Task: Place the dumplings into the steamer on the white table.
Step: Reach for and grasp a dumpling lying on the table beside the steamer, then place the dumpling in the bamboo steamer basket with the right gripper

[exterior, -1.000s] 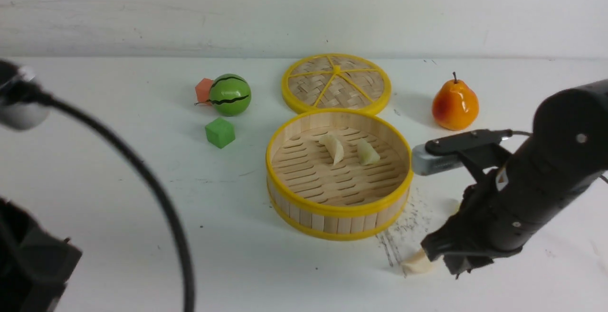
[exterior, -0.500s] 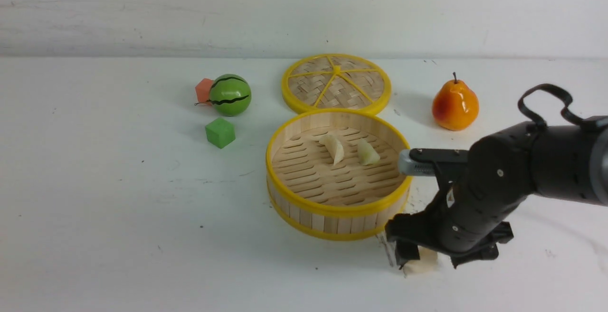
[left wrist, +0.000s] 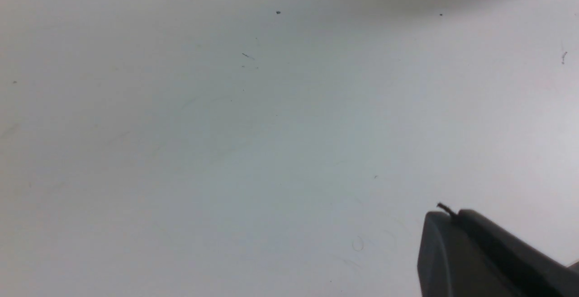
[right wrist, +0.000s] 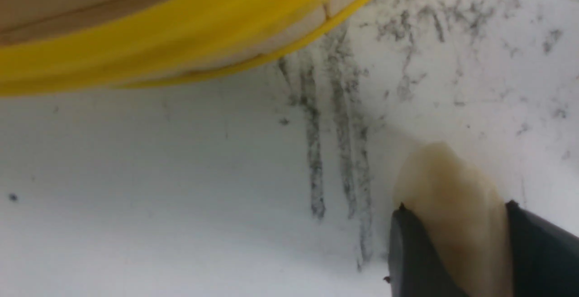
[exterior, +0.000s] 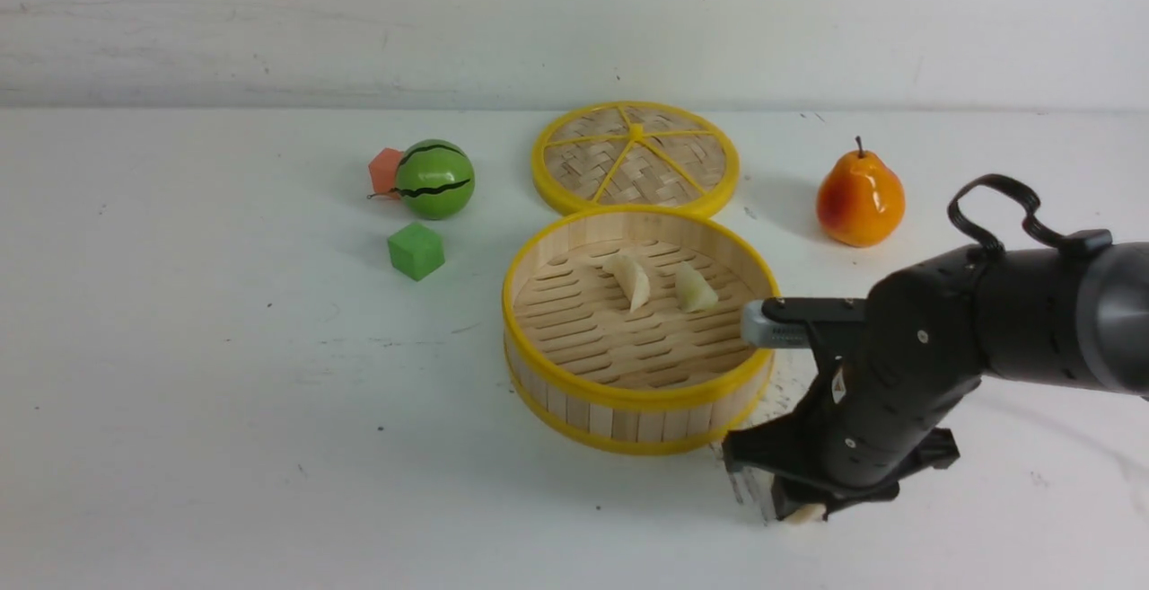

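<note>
The steamer (exterior: 639, 397) stands mid-table on the white table (exterior: 224, 392) with two dumplings (exterior: 630, 281) (exterior: 694, 288) on its slatted floor. My right gripper (exterior: 794, 505) is down on the table just off the steamer's front right. It is shut on a third cream dumpling (exterior: 805, 513). In the right wrist view the two dark fingers (right wrist: 409, 247) press both sides of that dumpling (right wrist: 452, 188), with the steamer's yellow band (right wrist: 181, 39) close by. My left gripper (left wrist: 448, 215) is shut and empty over bare table, out of the front view. No other dumplings show.
The woven lid (exterior: 635, 157) lies behind the steamer. A toy watermelon (exterior: 434, 179), an orange block (exterior: 385, 171) and a green cube (exterior: 416, 250) sit at the back left. A pear (exterior: 859, 198) stands at the back right. Dark scuffs (right wrist: 334, 107) mark the table by the gripper.
The left arm has left the front view. My right gripper swung left and came down over the dumpling by the steamer, which now sits between its fingers.
</note>
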